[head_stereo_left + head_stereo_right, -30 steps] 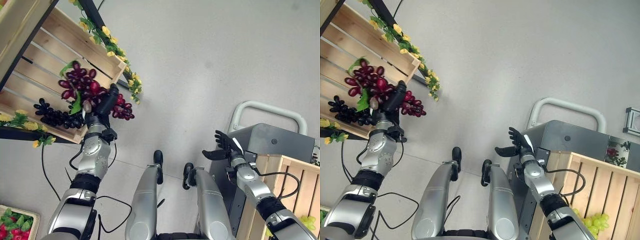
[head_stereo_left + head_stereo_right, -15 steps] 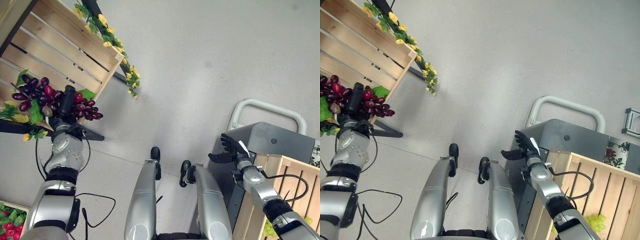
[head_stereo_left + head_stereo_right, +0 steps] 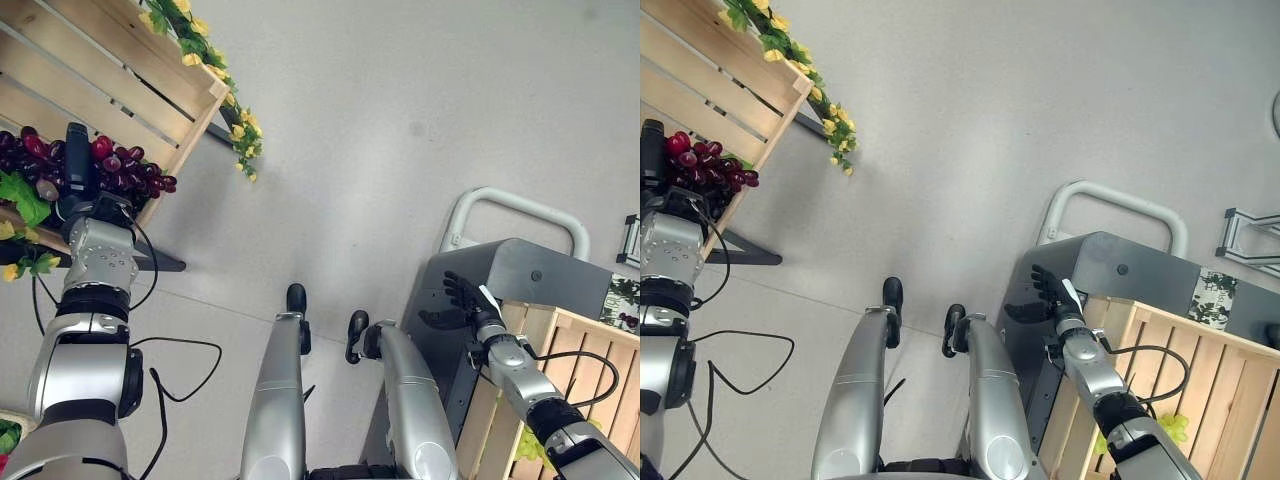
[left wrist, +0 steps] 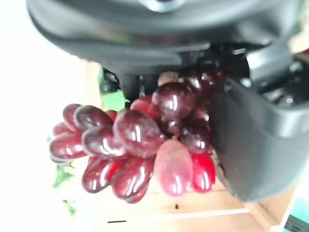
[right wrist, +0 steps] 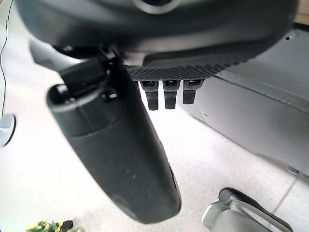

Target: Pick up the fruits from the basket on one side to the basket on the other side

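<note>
Grey speckled floor all round; left hand (image 3: 80, 190) has its fingers (image 4: 251, 135) wrapped around the dark red grape bunch (image 4: 140, 150) right by the slatted wooden crate (image 3: 110, 75), probably setting it down. Right hand (image 3: 1052, 298) waits slack-fingered by the pale wooden crate (image 3: 1180, 370).

head eyes — look down, share floor (image 3: 400, 110) | wrist views — very close along each hand
</note>
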Robot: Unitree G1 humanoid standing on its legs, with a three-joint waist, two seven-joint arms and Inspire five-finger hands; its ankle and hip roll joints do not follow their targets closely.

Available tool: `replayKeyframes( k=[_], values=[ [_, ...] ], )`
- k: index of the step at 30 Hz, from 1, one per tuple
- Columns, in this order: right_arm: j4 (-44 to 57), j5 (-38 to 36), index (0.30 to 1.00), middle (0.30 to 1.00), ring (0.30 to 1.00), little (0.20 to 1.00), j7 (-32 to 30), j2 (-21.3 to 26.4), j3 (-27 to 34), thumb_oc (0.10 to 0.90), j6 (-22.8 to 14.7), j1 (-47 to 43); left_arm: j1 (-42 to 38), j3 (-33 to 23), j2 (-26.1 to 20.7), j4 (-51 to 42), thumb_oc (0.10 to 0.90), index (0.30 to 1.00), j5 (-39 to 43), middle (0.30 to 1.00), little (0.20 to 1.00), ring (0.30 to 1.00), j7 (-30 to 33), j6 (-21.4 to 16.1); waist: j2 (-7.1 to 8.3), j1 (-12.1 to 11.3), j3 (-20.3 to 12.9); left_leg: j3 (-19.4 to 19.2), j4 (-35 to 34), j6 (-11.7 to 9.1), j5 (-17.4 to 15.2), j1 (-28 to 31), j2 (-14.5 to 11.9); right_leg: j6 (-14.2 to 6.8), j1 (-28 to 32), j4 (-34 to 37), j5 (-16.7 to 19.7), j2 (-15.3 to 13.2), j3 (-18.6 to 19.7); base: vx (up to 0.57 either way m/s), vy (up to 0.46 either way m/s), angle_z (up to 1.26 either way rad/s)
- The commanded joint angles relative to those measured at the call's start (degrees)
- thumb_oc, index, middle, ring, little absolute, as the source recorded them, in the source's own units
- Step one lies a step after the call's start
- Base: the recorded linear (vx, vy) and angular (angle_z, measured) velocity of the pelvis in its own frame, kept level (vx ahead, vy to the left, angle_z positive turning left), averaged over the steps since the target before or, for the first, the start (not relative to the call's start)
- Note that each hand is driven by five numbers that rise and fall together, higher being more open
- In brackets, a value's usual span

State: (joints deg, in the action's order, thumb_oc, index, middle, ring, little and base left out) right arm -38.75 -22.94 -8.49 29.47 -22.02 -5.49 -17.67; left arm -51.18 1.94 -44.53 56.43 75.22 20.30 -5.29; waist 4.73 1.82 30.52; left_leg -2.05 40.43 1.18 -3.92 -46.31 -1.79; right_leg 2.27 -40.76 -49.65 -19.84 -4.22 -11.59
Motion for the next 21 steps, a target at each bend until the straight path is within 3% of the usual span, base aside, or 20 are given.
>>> replayKeyframes(
  k=[1,3,4,5,6,7,8,10,11,12,14,16,18,19,21],
  values=[
    [1.29,-0.55,0.900,0.900,0.900,0.900,-1.21,1.33,3.07,0.800,-3.43,3.73,-7.07,0.62,-10.56,-1.14,0.400,0.300,0.75,0.300,0.300,0.300,2.91,-1.78,-0.34,0.20,-0.73,-3.06,-0.34,1.36,-7.00,8.51,0.15,-1.11,4.10,3.69,5.81,-0.54,2.40,-0.07,0.018,0.01],
    [1.30,-0.17,0.900,0.900,0.900,0.900,-1.24,1.76,3.47,0.800,-3.93,3.90,-8.81,1.50,-12.08,-0.04,0.400,0.300,0.22,0.300,0.300,0.300,5.17,0.27,-0.79,0.49,-0.73,-3.60,-1.33,1.68,-5.46,8.12,0.15,-0.60,3.55,4.57,7.09,-0.55,2.01,-0.04,0.015,0.00],
    [1.33,-0.12,0.900,0.900,0.900,0.900,-1.24,1.78,3.46,0.800,-3.86,3.99,-8.95,1.72,-12.15,0.13,0.400,0.300,0.27,0.300,0.300,0.300,5.12,0.42,-0.80,0.52,-0.73,-3.09,-0.96,1.36,-6.89,8.90,0.44,-1.13,4.28,4.18,5.89,-0.43,2.55,0.06,0.029,0.00],
    [1.44,0.07,0.900,0.900,0.900,0.900,-1.26,1.93,3.49,0.800,-3.96,4.11,-9.44,2.16,-12.41,0.32,0.463,0.394,0.38,0.394,0.394,0.394,5.06,1.07,-0.90,0.59,-0.73,-3.14,-1.21,1.35,-6.87,9.05,0.47,-1.13,4.38,4.39,5.89,-0.44,2.54,0.07,0.013,0.03],
    [1.56,0.45,0.900,0.900,0.900,0.900,-1.32,2.04,3.38,0.800,-4.09,4.25,-10.25,2.81,-12.82,0.56,0.704,0.756,-0.04,0.756,0.756,0.756,5.71,1.94,-1.01,0.69,-0.73,-3.23,-1.45,1.38,-6.86,9.24,0.48,-1.11,4.47,4.54,5.88,-0.41,2.51,-0.08,0.000,0.02],
    [1.75,0.66,0.900,0.900,0.900,0.900,-1.43,2.07,3.36,0.800,-4.16,4.28,-10.75,3.10,-13.07,0.63,0.800,0.900,-0.39,0.900,0.900,0.900,5.82,1.97,-1.05,0.70,-0.73,-3.76,-1.98,1.71,-5.40,8.56,0.24,-0.57,3.80,5.04,7.08,-0.51,1.94,-0.01,0.000,0.03],
    [1.88,0.89,0.900,0.900,0.900,0.900,-1.55,2.08,3.28,0.800,-4.23,4.50,-11.34,3.66,-13.27,0.88,0.800,0.900,-0.52,0.900,0.900,0.900,6.35,2.22,-1.04,0.73,-0.73,-3.28,-1.70,1.40,-6.79,9.39,0.51,-1.08,4.65,4.80,5.89,-0.38,2.44,-0.01,-0.007,0.05],
    [2.00,0.92,0.900,0.900,0.900,0.900,-1.45,2.30,3.36,0.800,-4.49,4.54,-12.49,4.23,-13.85,1.34,0.800,0.900,-1.39,0.900,0.900,0.900,7.06,2.93,-1.04,0.80,-0.73,-3.78,-2.27,1.69,-5.31,8.73,0.22,-0.53,4.04,5.41,7.12,-0.47,1.83,-0.01,-0.015,0.06],
    [1.70,0.68,0.900,0.900,0.900,0.900,-1.42,2.18,3.30,0.800,-4.74,4.71,-13.40,4.90,-14.37,1.89,0.800,0.900,-2.04,0.900,0.900,0.900,8.37,2.67,-0.97,0.79,-0.73,-3.22,-1.94,1.35,-6.70,9.51,0.49,-1.06,4.88,5.18,5.97,-0.24,2.31,-0.09,-0.035,0.05],
    [1.58,0.77,0.900,0.900,0.900,0.900,-1.37,2.06,3.39,0.800,-4.98,4.78,-13.91,5.09,-14.70,2.10,0.800,0.900,-2.92,0.900,0.900,0.900,9.34,2.48,-0.94,0.74,-0.73,-3.65,-2.49,1.66,-5.12,8.73,0.22,-0.52,4.16,5.71,7.28,-0.27,1.70,-0.02,-0.043,0.08],
    [1.13,0.96,0.900,0.900,0.900,0.900,-1.44,1.87,3.12,0.800,-5.44,4.90,-14.57,5.35,-15.38,2.96,0.800,0.900,-3.83,0.900,0.900,0.900,9.90,3.36,-0.76,0.71,-0.73,-3.59,-2.53,1.65,-5.12,8.72,0.14,-0.52,4.23,5.86,7.32,-0.15,1.64,-0.06,-0.039,0.05],
    [0.56,0.70,0.900,0.900,0.900,0.900,-1.52,1.74,2.78,0.800,-5.66,5.00,-15.30,6.12,-15.99,4.22,0.800,0.900,-4.74,0.900,0.900,0.900,8.92,5.36,-0.53,0.69,-0.73,-3.07,-2.28,1.39,-6.59,9.67,0.35,-1.02,5.17,5.57,6.08,0.15,2.10,0.02,-0.034,0.00],
    [0.16,0.55,0.900,0.900,0.900,0.900,-1.22,1.80,2.83,0.800,-5.76,4.92,-16.30,7.25,-16.50,5.38,0.800,0.900,-7.25,0.900,0.900,0.900,8.29,6.37,-0.35,0.73,-0.73,-3.58,-3.05,1.73,-4.97,9.22,-0.04,-0.51,4.63,6.09,7.38,0.18,1.47,-0.01,-0.039,0.00],
    [0.27,0.31,0.900,0.900,0.900,0.900,-1.17,1.89,2.76,0.800,-5.66,5.17,-16.92,8.19,-16.95,5.81,0.800,0.900,-10.01,0.900,0.900,0.900,7.49,8.28,-0.26,0.78,-0.73,-3.10,-2.62,1.42,-6.53,10.20,0.19,-1.07,5.57,5.63,6.09,0.34,1.99,0.06,-0.033,-0.02],
    [-0.08,0.20,0.900,0.900,0.900,0.900,-0.99,1.75,2.71,0.800,-6.22,5.15,-17.88,9.81,-17.25,6.44,0.800,0.900,-12.09,0.900,0.900,0.900,6.43,10.10,-0.22,0.79,-0.73,-3.18,-2.77,1.49,-6.50,10.46,0.09,-1.08,5.72,5.69,6.17,0.38,1.96,0.02,-0.045,0.01]
  ],
)
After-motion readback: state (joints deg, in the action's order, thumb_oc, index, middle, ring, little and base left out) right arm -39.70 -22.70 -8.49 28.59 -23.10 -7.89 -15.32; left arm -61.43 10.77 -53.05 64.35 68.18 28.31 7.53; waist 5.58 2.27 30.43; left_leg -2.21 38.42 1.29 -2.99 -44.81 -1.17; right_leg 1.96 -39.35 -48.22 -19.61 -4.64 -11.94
